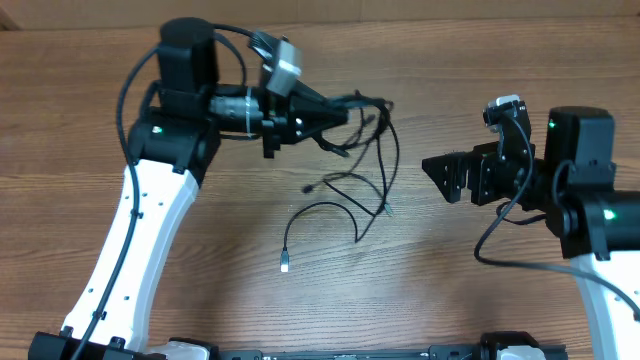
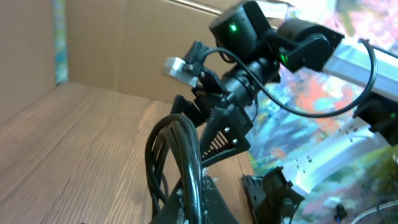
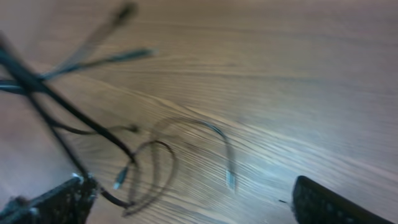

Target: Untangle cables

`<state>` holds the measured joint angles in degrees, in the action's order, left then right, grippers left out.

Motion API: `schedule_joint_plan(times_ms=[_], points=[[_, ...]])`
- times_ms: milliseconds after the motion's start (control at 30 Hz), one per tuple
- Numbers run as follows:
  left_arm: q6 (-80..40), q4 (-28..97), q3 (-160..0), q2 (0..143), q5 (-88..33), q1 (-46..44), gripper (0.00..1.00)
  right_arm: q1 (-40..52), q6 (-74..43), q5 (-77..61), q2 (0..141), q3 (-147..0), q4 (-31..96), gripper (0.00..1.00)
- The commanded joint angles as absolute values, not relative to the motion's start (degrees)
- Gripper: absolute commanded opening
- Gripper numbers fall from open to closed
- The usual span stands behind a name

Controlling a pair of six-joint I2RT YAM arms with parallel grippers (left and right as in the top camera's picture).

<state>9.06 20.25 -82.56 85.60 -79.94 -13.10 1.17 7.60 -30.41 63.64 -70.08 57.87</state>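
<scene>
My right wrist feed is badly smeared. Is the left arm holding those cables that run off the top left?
Observer: Yes. Overhead, the left gripper is shut on the cables, bunched at its jaws, with strands trailing down.
Operator: Is my right gripper touching them?
Observer: No. The right gripper is open, and bare table shows between it and the nearest strand.
Operator: Where does the loose loop end?
Observer: At a silver-tipped plug lying flat, nearer the left arm's side.

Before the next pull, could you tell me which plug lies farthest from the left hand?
The silver-tipped plug ending the loose loop; the other plugs lie nearer the left hand, gripping the cables.
</scene>
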Motion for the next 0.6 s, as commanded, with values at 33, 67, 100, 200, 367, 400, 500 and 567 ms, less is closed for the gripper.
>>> schedule_joint_plan(times_ms=[33, 67, 100, 200, 367, 400, 500, 567], points=[[15.6, 21.2, -83.4, 83.9, -82.1, -15.5, 0.04, 1.2, 15.9, -41.0, 60.7, -70.5, 57.2, 0.93], [15.7, 21.2, -83.4, 83.9, -81.9, -16.2, 0.04, 1.2, 18.2, -43.3, 60.3, -70.5, 57.2, 0.93], [15.7, 21.1, -83.4, 83.9, -81.6, -16.8, 0.04, 1.2, 19.9, -45.1, 60.1, -70.5, 57.2, 0.93], [15.7, 21.2, -83.4, 83.9, -80.5, -18.8, 0.04, 1.2, 21.5, -47.6, 60.1, -70.5, 56.8, 0.93], [16.8, 21.2, -83.3, 84.1, -79.9, -22.4, 0.04, 1.2, 23.1, -50.8, 60.1, -70.5, 54.5, 0.95], [16.7, 21.2, -83.3, 84.1, -79.4, -22.8, 0.04, 1.2, 23.0, -51.2, 60.1, -70.5, 54.1, 0.95], [16.8, 21.2, -83.3, 84.1, -79.1, -25.0, 0.04, 1.2, 23.0, -51.6, 60.1, -70.5, 52.2, 0.94], [16.8, 21.2, -83.3, 84.1, -78.8, -26.4, 0.04, 1.2, 23.0, -52.8, 60.1, -70.5, 51.3, 0.85]])
